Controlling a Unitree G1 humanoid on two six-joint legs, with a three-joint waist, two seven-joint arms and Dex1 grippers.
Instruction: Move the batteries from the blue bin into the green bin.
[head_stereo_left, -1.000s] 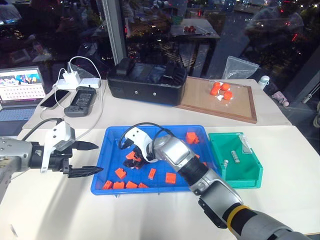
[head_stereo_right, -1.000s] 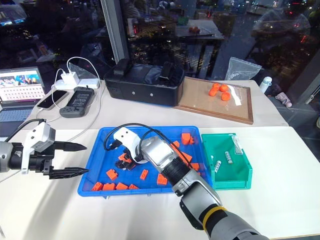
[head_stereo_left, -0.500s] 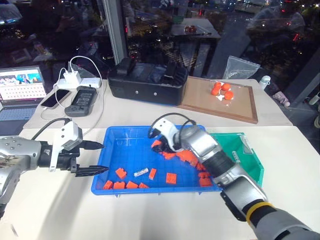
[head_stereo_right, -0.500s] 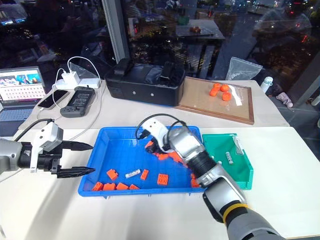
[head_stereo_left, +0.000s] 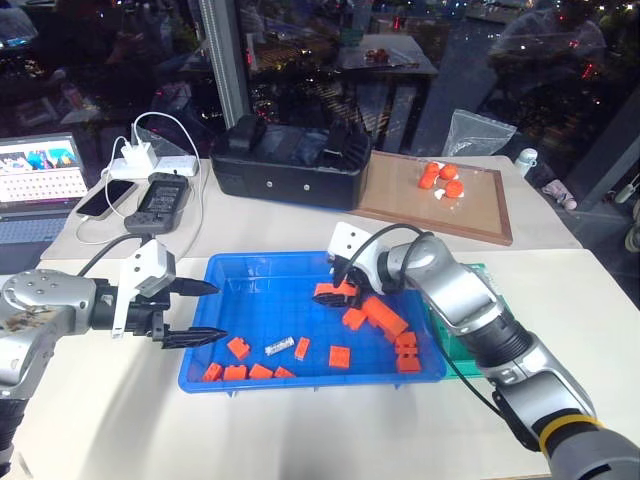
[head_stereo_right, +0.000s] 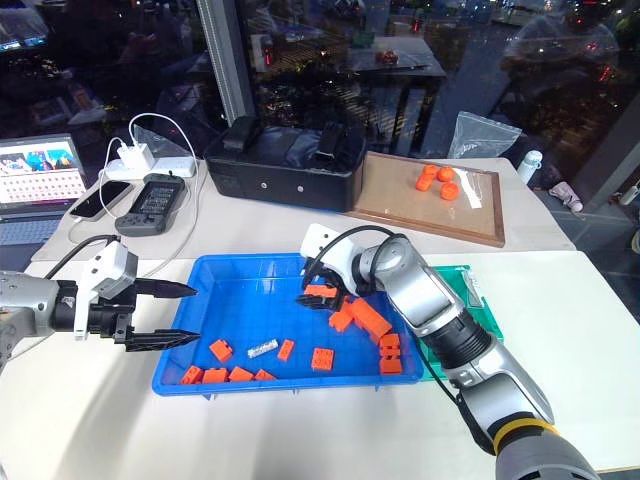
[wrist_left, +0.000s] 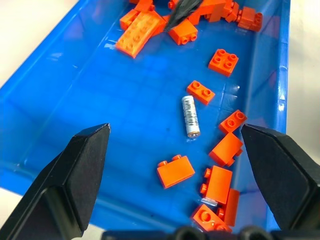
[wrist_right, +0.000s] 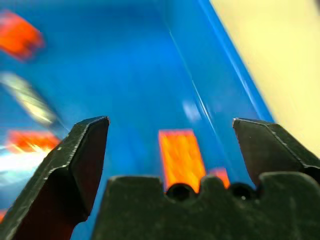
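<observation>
You have 2 white tables. The near table (head_stereo_left: 300, 430) carries the blue bin (head_stereo_left: 240, 268) at its centre, with the green bin (head_stereo_right: 473, 300) just beside the blue bin's right end. On the far table (head_stereo_left: 330, 215), from left to right, you find an open laptop (head_stereo_left: 38, 185), a phone (head_stereo_left: 108, 198), a white charger (head_stereo_left: 140, 160) with cables, a dark handheld device (head_stereo_left: 160, 198), a black box (head_stereo_left: 290, 160) and a wooden tray (head_stereo_left: 440, 208). A clear plastic bag (head_stereo_left: 478, 133) lies behind the tray, and a small white bottle (head_stereo_left: 526, 160) rests near the far right edge.
</observation>
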